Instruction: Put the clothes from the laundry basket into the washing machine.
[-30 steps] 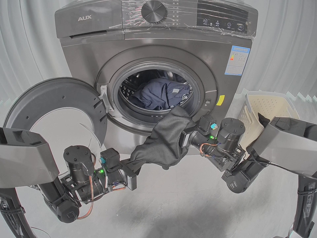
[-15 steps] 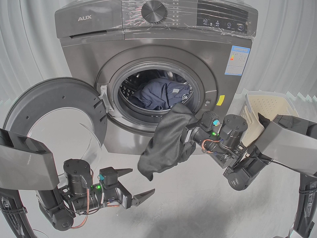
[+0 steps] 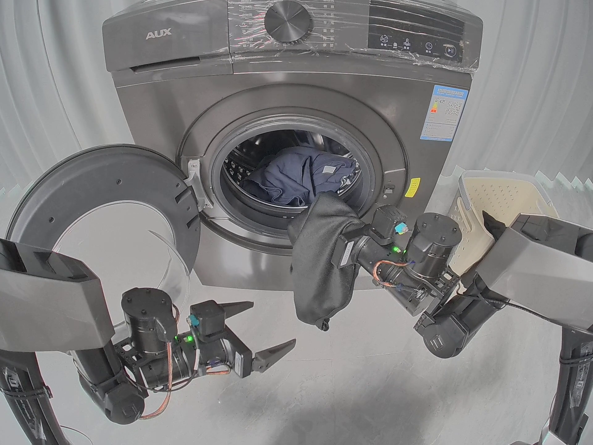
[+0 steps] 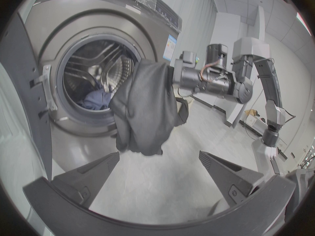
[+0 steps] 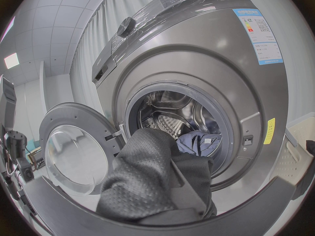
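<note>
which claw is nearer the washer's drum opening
Right. The right claw, shut on the dark garment, is just below the drum opening; the left claw hangs open far lower, leftward.

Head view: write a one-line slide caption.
Right end effector holds black garment before the open washing machine.

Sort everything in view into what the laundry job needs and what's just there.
Job: washing machine, its open door, dark garment in the right hand, navy clothes in the drum, laundry basket, open left hand.
Just there: curtain, energy label, yellow sticker.
</note>
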`<state>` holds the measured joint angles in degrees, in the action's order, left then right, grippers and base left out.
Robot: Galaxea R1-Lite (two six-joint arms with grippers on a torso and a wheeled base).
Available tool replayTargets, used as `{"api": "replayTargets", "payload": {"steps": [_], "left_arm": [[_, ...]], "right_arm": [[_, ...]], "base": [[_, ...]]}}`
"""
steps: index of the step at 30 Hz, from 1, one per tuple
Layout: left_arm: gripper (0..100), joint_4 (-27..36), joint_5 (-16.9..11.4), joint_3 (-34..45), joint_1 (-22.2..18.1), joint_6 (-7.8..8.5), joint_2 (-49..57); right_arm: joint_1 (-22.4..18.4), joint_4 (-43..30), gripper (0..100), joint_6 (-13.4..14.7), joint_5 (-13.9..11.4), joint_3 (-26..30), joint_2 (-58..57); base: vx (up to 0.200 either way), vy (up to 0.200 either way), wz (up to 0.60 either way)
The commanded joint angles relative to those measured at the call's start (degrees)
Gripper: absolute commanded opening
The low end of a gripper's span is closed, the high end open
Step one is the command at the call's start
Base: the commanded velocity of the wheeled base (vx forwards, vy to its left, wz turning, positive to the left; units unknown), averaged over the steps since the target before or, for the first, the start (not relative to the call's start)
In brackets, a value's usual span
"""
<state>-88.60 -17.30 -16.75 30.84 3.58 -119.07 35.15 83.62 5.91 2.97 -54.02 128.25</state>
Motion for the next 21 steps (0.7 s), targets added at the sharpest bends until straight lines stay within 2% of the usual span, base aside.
{"api": "replayTargets", "payload": {"steps": [1, 19, 20, 21], "left_arm": [[100, 0.01, 0.07, -6.37, -0.43, -0.42, -0.91], [100, 0.01, 0.60, -21.48, -1.14, -0.51, -10.57], [100, 0.01, 0.51, -22.27, -1.40, -0.51, -11.10], [100, 0.01, 0.60, -22.89, -1.49, -0.51, -11.54]], "right_arm": [[1.33, 0.14, 0, 0.06, 0.01, 0.49, -0.36], [6.60, -0.12, 0, 0.24, 0.28, 3.04, -2.30], [6.95, -0.12, 0, 0.24, 1.86, 3.57, -2.74], [7.48, -0.12, 0, 0.24, 2.30, 4.01, -3.00]], "base": [[0.000, 0.000, 0.00], [0.000, 0.000, 0.00], [0.000, 0.000, 0.00], [0.000, 0.000, 0.00]]}}
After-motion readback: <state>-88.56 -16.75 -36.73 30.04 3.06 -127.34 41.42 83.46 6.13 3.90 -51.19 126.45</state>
